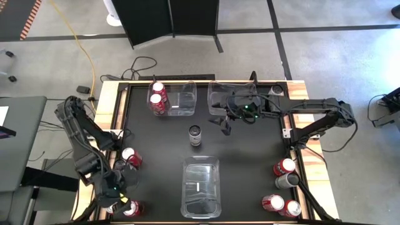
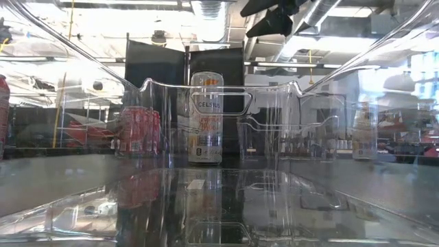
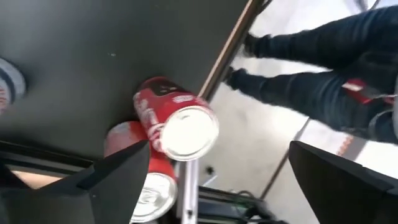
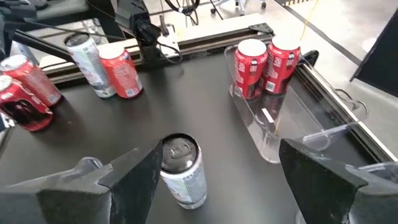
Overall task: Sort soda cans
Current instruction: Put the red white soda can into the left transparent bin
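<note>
A silver soda can (image 1: pixel 195 134) stands upright at the table's middle. My right gripper (image 1: pixel 224 124) hovers open just to its far right; in the right wrist view that can (image 4: pixel 180 169) shows close to one finger and apart from it. Two red cans (image 1: pixel 157 98) stand in the far left clear bin (image 1: pixel 181 97). My left gripper (image 1: pixel 119 201) is open at the near left corner, above two red cans (image 3: pixel 177 124) (image 3: pixel 146 183) by the table's edge. Another red can (image 1: pixel 131 157) stands a little farther in.
An empty clear bin (image 1: pixel 201 186) lies at the near middle, a second far bin (image 1: pixel 219 94) under my right arm. Several cans, red (image 1: pixel 284 167) and one grey (image 1: pixel 287 181), stand at the near right edge. A person's legs (image 3: pixel 311 68) show beyond the table's near edge.
</note>
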### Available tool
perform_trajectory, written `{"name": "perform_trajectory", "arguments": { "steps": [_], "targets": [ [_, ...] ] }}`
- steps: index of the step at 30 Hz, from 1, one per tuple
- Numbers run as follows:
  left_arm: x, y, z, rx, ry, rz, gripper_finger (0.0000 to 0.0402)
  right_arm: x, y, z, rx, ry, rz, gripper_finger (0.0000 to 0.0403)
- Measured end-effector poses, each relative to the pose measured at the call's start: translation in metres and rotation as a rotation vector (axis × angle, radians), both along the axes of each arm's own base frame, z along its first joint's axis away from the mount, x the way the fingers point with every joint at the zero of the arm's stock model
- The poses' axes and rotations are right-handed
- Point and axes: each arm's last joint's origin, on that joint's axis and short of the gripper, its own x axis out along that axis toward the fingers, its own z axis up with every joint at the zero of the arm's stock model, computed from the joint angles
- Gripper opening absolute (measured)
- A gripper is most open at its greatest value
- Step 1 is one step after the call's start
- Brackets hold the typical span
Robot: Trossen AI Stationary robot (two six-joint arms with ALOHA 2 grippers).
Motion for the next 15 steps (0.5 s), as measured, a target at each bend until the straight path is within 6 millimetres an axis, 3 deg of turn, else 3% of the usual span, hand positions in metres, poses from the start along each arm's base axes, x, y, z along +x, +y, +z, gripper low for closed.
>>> {"name": "perform_trajectory", "arguments": {
  "steps": [9, 15],
  "targets": [
    [-0.005, 0.000, -0.021, 0.079, 0.004, -0.119, 0.0389, -0.002, -0.001, -0.008, 0.000, 0.044, -0.045, 0.0340],
    [-0.004, -0.014, -0.042, 0.172, 0.028, -0.208, 0.0389, -0.003, -0.003, -0.009, -0.004, 0.057, -0.062, 0.0340]
  ]
}}
